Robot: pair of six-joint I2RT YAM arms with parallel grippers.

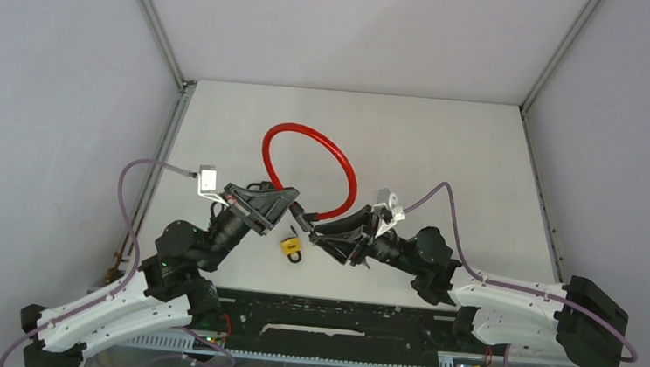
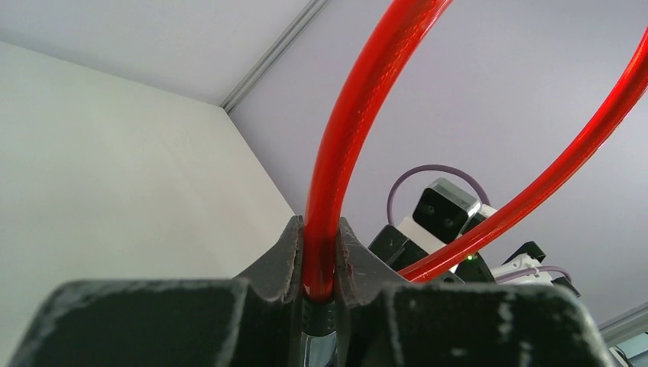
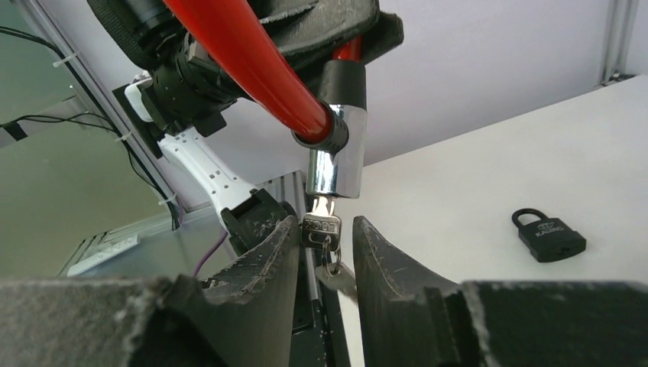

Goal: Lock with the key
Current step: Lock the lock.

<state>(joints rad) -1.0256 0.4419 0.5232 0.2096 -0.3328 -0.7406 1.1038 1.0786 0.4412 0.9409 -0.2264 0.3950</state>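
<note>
Red plastic-sheathed cable: springy loop, slick skin, held up over the middle of the bench towards its near edge. Our left gripper is clamped on it beside the chrome barrel. Key: small, light, stiff, seated in the barrel; we judge its flat head the place to pinch. Right gripper straddles it, fingers apart. Padlock lies nearby.
</note>
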